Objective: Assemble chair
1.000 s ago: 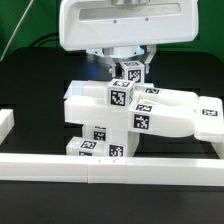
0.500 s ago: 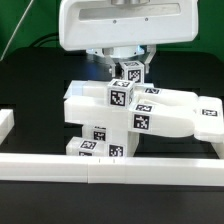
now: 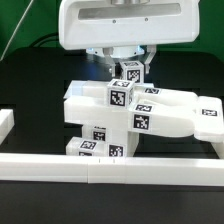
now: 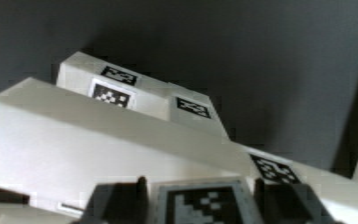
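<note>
Jaws are sitting partly spread around a small tagged white block (image 3: 130, 72) atop the chair (image 3: 120, 115), apparently pinching it, though in the exterior view the gripper (image 3: 127, 62) is mostly hiding under the white camera housing (image 3: 125, 25), with a finger showing on each side of that block. Behind the long white border rail (image 3: 110, 165), the chair's stacked pieces are standing just beside it. In the wrist view, two dark fingers (image 4: 119, 198) are flanking a tagged block (image 4: 202, 200) against the chair's white panel (image 4: 105, 130).

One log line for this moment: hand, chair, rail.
hand: at top tagged piece, grip unclear | chair: partly stacked, tagged white blocks | rail: in front of chair
</note>
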`<state>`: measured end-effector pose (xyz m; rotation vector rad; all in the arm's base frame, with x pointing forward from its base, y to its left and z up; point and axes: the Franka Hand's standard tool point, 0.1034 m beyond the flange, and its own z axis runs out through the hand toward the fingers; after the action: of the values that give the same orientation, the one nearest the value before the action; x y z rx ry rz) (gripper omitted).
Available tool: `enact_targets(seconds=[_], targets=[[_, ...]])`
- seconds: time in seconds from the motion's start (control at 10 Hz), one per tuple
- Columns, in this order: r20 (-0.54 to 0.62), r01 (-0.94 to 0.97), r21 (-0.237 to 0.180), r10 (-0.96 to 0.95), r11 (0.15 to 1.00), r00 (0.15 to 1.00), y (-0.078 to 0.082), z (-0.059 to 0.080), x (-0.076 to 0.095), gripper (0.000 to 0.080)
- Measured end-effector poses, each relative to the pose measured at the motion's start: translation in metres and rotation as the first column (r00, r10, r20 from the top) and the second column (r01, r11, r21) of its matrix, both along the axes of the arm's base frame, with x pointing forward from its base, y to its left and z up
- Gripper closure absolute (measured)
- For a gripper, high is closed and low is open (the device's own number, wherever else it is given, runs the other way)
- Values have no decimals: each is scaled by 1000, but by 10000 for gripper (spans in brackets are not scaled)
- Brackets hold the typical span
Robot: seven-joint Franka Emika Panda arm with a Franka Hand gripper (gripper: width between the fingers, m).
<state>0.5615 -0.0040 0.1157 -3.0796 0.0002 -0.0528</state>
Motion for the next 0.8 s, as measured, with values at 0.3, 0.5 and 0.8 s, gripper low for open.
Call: enact_targets(seconds=[0.3,0.5,0.8], targets=[[-14,217,8,-217,976,976,2,0,0,518],[-25,357,11,-357,934,934,3,0,0,518],[-37,496,18,-495,868,868,4,0,0,518]])
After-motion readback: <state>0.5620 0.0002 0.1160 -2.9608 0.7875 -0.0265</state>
